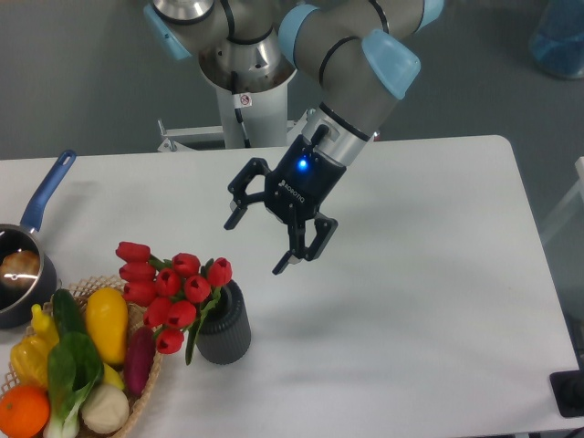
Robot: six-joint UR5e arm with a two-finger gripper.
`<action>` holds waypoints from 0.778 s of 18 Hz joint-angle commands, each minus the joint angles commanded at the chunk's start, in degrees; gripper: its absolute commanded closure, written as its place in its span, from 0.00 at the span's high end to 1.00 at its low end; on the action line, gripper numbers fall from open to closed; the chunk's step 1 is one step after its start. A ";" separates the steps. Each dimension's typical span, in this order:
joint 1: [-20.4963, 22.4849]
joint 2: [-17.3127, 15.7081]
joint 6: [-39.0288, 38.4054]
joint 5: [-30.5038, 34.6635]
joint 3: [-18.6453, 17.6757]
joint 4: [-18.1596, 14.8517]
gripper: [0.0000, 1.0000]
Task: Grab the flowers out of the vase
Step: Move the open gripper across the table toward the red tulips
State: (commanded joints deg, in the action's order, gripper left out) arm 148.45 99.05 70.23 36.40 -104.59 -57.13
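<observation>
A bunch of red tulips, the flowers (173, 288), leans to the left out of a small dark grey ribbed vase (225, 327) near the table's front left. My gripper (255, 245) hangs open above the table, up and to the right of the blooms, a short gap away and touching nothing. Nothing sits between its black fingers (286, 262). A blue light glows on the gripper body.
A wicker basket (146, 370) of vegetables and an orange stands right beside the vase at the front left corner. A dark saucepan with a blue handle (46, 193) sits at the left edge. The robot's base column (246, 91) rises behind the table.
</observation>
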 joint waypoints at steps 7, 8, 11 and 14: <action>-0.17 1.23 -0.53 -0.28 0.00 0.09 1.00; -0.17 1.41 -0.53 -0.28 0.00 0.09 1.00; -0.26 2.20 -0.53 -0.28 0.09 0.17 1.00; -1.05 2.72 -0.53 -0.28 0.52 0.26 1.00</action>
State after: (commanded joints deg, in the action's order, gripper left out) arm 147.39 101.77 69.70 36.12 -104.06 -56.87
